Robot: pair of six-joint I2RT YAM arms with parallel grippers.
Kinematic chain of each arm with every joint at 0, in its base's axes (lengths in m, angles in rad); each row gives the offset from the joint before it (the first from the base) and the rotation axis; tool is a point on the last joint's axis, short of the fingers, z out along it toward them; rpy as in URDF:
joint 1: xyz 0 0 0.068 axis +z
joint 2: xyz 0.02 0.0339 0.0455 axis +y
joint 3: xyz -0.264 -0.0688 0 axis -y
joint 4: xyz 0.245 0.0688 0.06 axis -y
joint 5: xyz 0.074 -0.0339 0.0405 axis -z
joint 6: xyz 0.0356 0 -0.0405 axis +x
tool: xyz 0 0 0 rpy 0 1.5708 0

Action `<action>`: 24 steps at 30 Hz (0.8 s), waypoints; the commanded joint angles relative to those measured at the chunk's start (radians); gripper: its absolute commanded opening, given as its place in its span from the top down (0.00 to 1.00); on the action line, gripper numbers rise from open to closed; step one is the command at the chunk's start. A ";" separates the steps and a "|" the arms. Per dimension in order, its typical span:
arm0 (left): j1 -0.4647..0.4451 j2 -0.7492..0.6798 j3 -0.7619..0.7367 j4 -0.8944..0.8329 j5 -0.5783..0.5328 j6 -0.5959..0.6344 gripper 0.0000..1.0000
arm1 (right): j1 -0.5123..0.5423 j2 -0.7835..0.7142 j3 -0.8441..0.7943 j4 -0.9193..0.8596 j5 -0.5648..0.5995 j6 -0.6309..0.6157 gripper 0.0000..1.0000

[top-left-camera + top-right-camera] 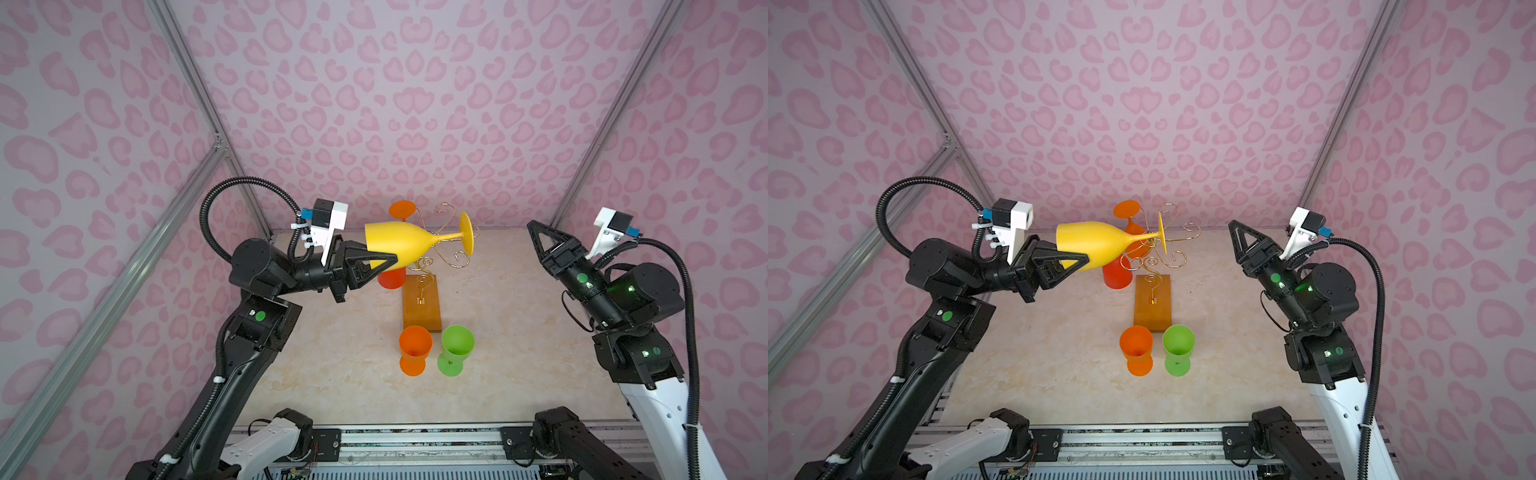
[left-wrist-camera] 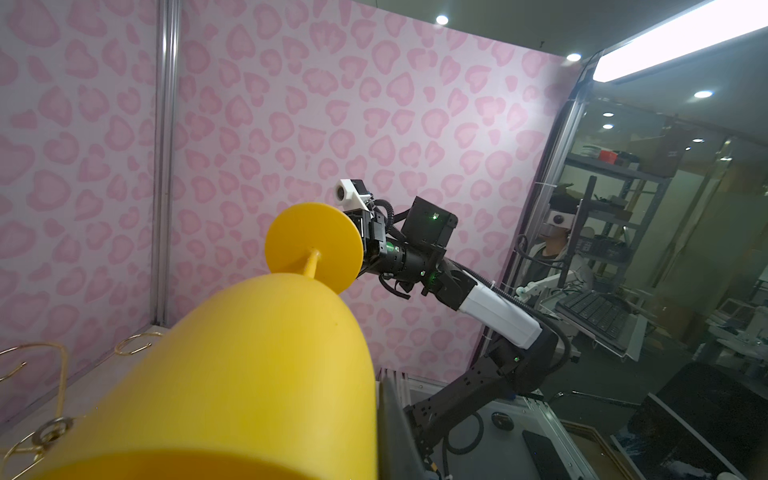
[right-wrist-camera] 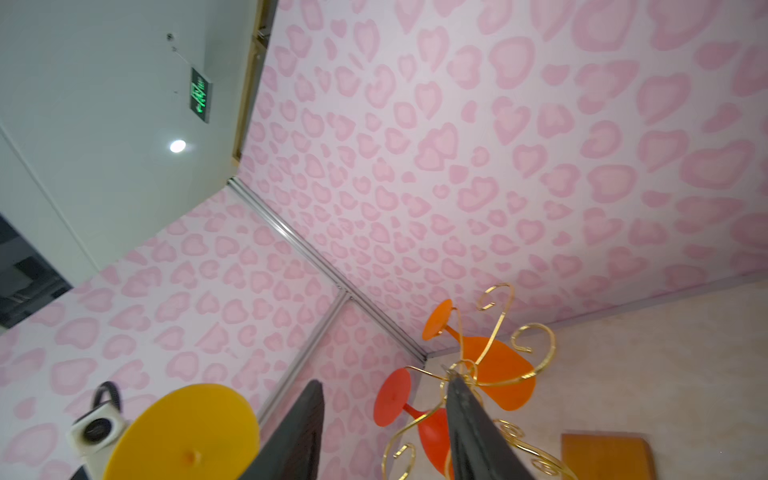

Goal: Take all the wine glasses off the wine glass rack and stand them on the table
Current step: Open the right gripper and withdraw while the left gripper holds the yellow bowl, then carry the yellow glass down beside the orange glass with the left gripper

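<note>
The yellow wine glass (image 1: 399, 245) (image 1: 1096, 245) lies on its side in the air, foot toward the right. My left gripper (image 1: 380, 259) (image 1: 1075, 259) is shut on its bowl. In the left wrist view the wine glass (image 2: 249, 353) fills the lower frame, and no wire shows around its stem. The wine glass rack (image 1: 419, 309) (image 1: 1152, 303) stands just beyond and below, gold arms above its wooden base. My right gripper (image 1: 540, 237) (image 1: 1237, 232) (image 3: 384, 380) hangs open at the right, apart from the glass, nothing between its fingers.
An orange glass (image 1: 402, 210) and a red glass (image 1: 391, 278) hang upside down on the rack's arms. In front of the base an orange glass (image 1: 414, 347) and a green glass (image 1: 456, 345) stand upright on the table. Pink patterned walls close in three sides.
</note>
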 commanded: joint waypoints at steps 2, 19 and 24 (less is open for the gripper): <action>0.001 -0.073 0.059 -0.472 -0.135 0.309 0.98 | -0.051 -0.017 -0.038 -0.138 0.018 -0.057 0.53; 0.001 -0.187 0.190 -1.089 -0.426 0.500 0.98 | -0.184 0.027 -0.079 -0.088 -0.114 0.008 0.57; 0.001 -0.192 0.169 -1.169 -0.482 0.500 0.98 | -0.189 0.031 -0.103 -0.062 -0.119 0.031 0.58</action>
